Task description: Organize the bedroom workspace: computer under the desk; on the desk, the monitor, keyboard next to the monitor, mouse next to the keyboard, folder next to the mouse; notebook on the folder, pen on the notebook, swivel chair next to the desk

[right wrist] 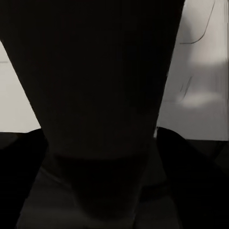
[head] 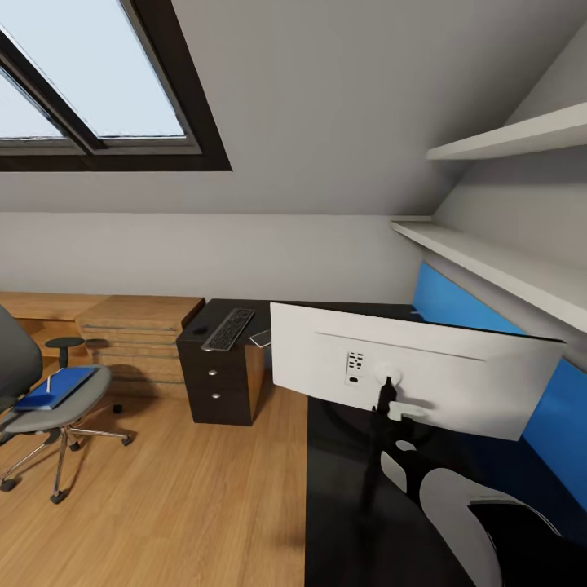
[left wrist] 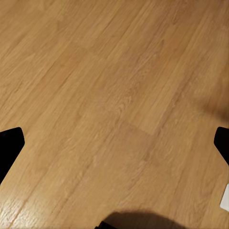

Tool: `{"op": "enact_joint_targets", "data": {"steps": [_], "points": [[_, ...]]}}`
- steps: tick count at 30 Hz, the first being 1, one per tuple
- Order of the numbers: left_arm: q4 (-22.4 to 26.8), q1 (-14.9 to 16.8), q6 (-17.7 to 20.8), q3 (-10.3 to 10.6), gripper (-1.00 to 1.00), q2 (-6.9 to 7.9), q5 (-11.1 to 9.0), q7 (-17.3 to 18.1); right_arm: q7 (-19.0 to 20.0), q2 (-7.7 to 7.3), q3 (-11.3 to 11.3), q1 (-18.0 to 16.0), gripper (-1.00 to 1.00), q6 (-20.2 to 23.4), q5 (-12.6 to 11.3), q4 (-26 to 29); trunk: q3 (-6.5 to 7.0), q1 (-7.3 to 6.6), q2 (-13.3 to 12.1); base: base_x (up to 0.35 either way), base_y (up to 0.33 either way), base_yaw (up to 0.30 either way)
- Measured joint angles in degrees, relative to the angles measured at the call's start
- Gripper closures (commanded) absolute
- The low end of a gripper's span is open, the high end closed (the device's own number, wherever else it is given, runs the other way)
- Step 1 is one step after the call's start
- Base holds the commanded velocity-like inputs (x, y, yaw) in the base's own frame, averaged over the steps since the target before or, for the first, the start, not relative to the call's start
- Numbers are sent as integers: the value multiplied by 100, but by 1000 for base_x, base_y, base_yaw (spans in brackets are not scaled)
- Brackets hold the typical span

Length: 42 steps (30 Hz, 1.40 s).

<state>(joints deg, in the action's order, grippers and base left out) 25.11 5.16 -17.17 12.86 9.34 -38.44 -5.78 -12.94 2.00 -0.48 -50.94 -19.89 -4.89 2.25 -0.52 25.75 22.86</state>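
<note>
A: Monitor (head: 416,371)?
B: White back showing, on desk (head: 342,489), black stand arm (head: 381,408) upright. Right wrist view blocked by a dark shape; right fingers' state impossible to tell.
A: Left fingers (left wrist: 9,148)?
B: Spread wide over bare wood floor (left wrist: 114,95), pointing down.
A: Rest?
B: One keyboard (head: 228,328) on desk's far end. One blue folder (head: 55,386) on swivel chair (head: 49,408) seat, well apart from desk.

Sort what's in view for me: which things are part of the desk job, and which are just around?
Job: monitor, keyboard, desk, chair, folder on the chair seat.

Around: wooden chest, wall shelves, blue wall panel, skylight, wood floor.
</note>
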Motion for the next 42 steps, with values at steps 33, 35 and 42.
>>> {"op": "enact_joint_targets", "data": {"steps": [33,35,42], "points": [[-1,1,0,2,-100,3,-1,0,34,-18,-43,0,100,10,54,6,0,0,0,0,0,0],[-2,1,-2,2,-100,5,-1,0,41,-21,-55,0,100,14,66,7,0,0,0,0,0,0],[-1,1,-9,1,-100,9,0,1,28,-26,-59,1,100,5,30,11,0,4,-2,-222,0,0]]}}
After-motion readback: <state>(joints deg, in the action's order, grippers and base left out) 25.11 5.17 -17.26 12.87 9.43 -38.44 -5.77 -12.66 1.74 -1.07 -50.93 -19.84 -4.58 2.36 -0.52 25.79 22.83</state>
